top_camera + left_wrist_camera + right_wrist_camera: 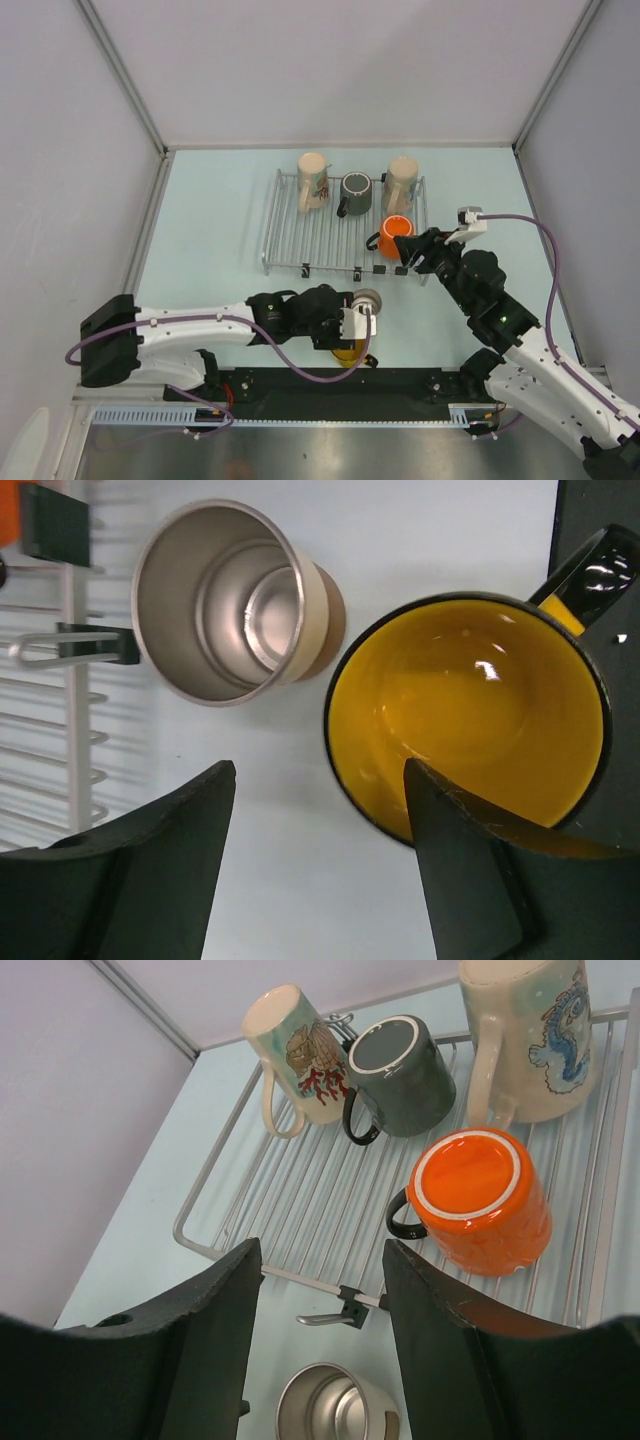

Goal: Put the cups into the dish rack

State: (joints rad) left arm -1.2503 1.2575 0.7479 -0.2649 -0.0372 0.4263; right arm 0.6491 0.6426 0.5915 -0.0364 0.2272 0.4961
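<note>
Left gripper [318, 770]: jaws spread, bare table [440, 530] and part of the yellow cup's rim between them; its right finger [470, 880] overlaps the near rim of the yellow cup [470, 715]
Right gripper [318, 1260]: jaws apart and empty; it hovers over the near edge of the rack [290, 1200]
Cups in the rack: four; the orange cup [480, 1200] sits mouth-down near the right front corner
Cups not yet loaded: the yellow cup and the steel cup [230, 600], both mouth-up on the table and very close together; the steel one is just beside the rack's near edge
Risk, knock: a descent on this line would probably land the finger on the yellow rim; the cup could tip or skid
Risk, neighbour: with so little gap, closing on either cup may shove the other; the steel one could be pushed against the rack
Risk, slip: the steel wall looks smooth; a shallow pinch might let it slide out
Risk, arms: both grippers work near the same edge; a lift toward the rack could meet the right gripper
</note>
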